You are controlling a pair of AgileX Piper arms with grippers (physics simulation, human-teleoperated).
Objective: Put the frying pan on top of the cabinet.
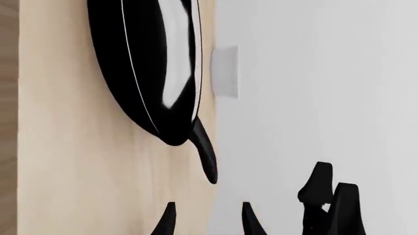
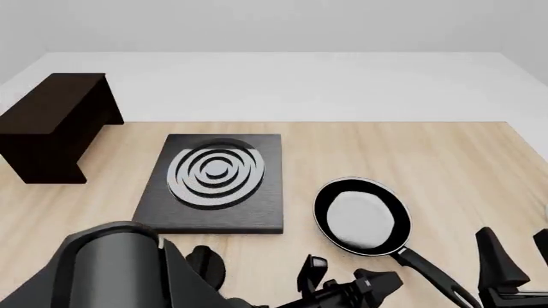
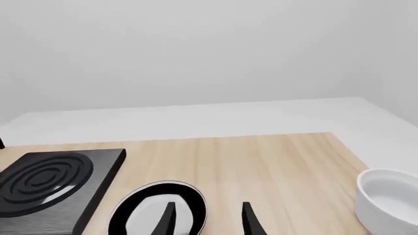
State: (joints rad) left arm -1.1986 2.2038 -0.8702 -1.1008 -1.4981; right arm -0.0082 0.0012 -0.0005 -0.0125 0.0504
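The glossy black frying pan point(image 2: 362, 221) sits on the wooden counter point(image 2: 445, 167) beside the ringed stove plate point(image 2: 218, 183), far from the dark, flat-topped cabinet point(image 2: 53, 122). Both the left hand point(image 1: 207, 220) and right hand point(image 3: 207, 220) hover open and empty. The rigid, likely slick pan looks best gripped by its long slim handle.

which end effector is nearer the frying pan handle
Right. The right end effector sits just right of the frying pan handle's tip; the left end effector is farther, toward the stove plate.
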